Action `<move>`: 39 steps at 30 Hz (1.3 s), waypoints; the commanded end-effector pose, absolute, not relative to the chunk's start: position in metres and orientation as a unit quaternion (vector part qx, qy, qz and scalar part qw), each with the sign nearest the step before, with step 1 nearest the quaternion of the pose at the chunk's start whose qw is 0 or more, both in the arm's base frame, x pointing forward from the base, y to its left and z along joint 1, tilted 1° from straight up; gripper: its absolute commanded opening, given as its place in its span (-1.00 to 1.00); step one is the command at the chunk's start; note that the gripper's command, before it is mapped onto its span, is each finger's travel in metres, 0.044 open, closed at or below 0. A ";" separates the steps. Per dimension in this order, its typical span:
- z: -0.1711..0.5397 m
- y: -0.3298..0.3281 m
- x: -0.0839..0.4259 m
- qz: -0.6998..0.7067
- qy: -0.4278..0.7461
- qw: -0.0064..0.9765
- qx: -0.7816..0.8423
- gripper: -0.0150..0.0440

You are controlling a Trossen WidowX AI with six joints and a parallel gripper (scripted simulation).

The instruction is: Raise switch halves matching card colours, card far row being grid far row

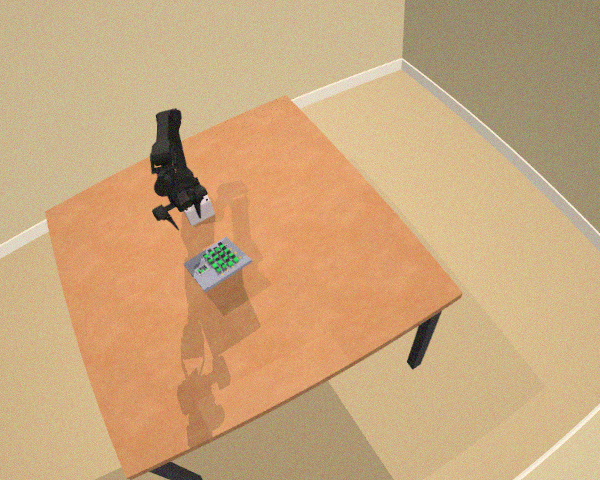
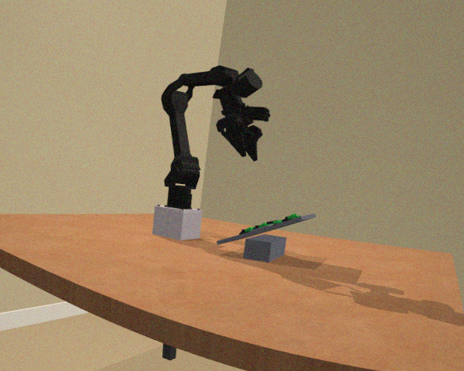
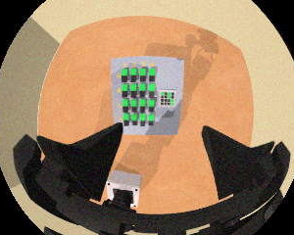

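The tilted grey panel (image 1: 207,282) (image 2: 310,217) (image 3: 174,70) holds several rows of rocker switches (image 1: 219,261) (image 3: 142,88), each with a green half and a dark grey half. Which halves are raised is too small to tell surely. The small card (image 1: 201,269) (image 3: 167,98) lies to the right of the grid in the wrist view, with a mix of green and dark squares too small to read surely. My gripper (image 1: 188,223) (image 2: 250,158) (image 3: 163,127) is open and empty, high above and on the arm's side of the panel, touching nothing.
A grey block (image 2: 258,249) stands under the raised panel on the wooden table (image 1: 310,217) (image 2: 124,275) (image 3: 78,98). The arm's pale base box (image 1: 202,213) (image 2: 176,223) (image 3: 123,180) stands near the panel's lower edge. Arm shadows cross the table and part of the panel.
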State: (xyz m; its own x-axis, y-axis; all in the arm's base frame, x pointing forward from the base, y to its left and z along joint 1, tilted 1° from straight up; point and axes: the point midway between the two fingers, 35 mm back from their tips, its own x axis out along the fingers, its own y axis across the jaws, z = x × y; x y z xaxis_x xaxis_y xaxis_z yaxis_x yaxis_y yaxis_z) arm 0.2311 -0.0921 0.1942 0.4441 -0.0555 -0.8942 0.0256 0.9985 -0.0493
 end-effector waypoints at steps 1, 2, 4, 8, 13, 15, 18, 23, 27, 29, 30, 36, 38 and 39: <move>0.193 -0.091 0.233 -0.023 0.527 0.849 -0.014 0.78; 0.189 -0.089 0.238 -0.022 0.528 0.849 -0.013 0.69; 0.174 -0.079 0.259 -0.015 0.532 0.847 -0.009 0.51; 0.137 -0.044 0.298 -0.003 0.540 0.842 -0.002 0.15; 0.113 -0.017 0.316 0.004 0.544 0.839 0.001 -0.29; 0.113 -0.017 0.316 0.004 0.544 0.839 0.001 -0.47; 0.111 -0.017 0.317 0.004 0.543 0.840 0.001 -0.49; 0.081 -0.017 0.329 0.004 0.532 0.846 0.001 -0.49; 0.081 -0.017 0.329 0.004 0.532 0.846 0.001 -0.49; 0.081 -0.017 0.329 0.004 0.532 0.846 0.001 -0.49; 0.081 -0.017 0.329 0.004 0.532 0.846 0.001 -0.49; 0.072 -0.016 0.333 0.004 0.532 0.847 0.001 -0.49; 0.072 -0.016 0.333 0.004 0.532 0.847 0.001 -0.49; 0.072 -0.016 0.333 0.004 0.532 0.847 0.001 -0.49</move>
